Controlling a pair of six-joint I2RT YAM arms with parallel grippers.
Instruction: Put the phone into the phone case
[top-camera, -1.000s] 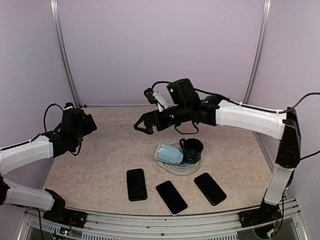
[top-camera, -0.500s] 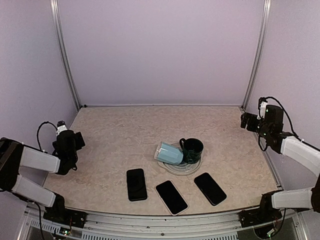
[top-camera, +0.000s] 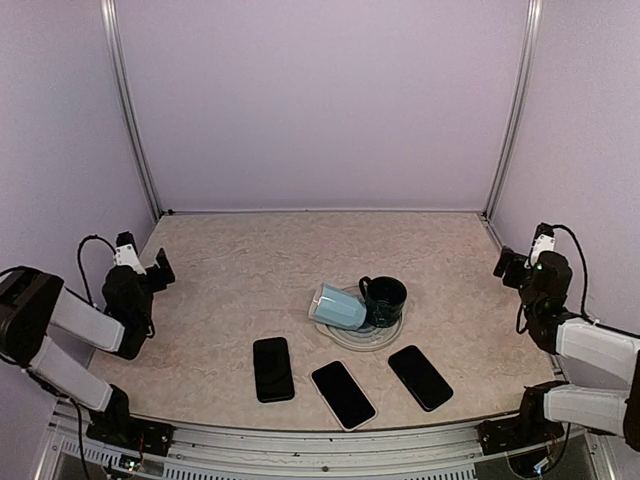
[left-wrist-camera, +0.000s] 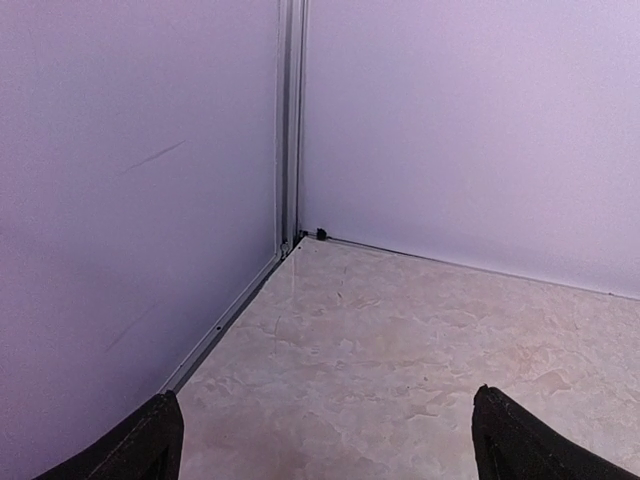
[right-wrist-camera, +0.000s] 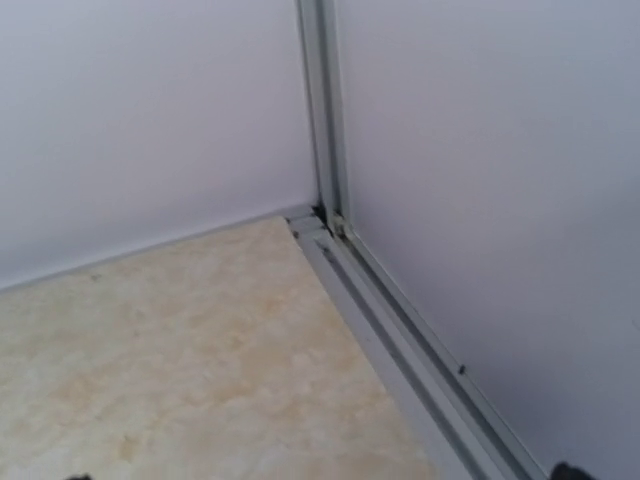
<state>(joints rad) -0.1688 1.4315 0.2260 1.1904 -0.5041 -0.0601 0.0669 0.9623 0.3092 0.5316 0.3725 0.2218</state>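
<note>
Three flat black slabs lie in a row near the front edge: one on the left (top-camera: 272, 369), one in the middle (top-camera: 343, 394), one on the right (top-camera: 420, 377). I cannot tell which is a phone and which is the phone case. My left gripper (top-camera: 160, 270) is folded back at the table's left edge, far from them; the left wrist view (left-wrist-camera: 330, 455) shows its fingers wide apart and empty. My right gripper (top-camera: 505, 268) is folded back at the right edge; the right wrist view (right-wrist-camera: 320, 476) shows only its fingertips, far apart, with nothing between them.
A grey plate (top-camera: 340, 336) behind the slabs holds a light blue cup (top-camera: 337, 306) lying on its side and an upright dark green mug (top-camera: 385, 299). Purple walls and metal frame posts (left-wrist-camera: 290, 120) close in the table. The wrist views face the back corners.
The right arm has swung from over the table's middle back to the right edge. The left arm has stayed at the left edge. The slabs, cup and mug have not moved.
</note>
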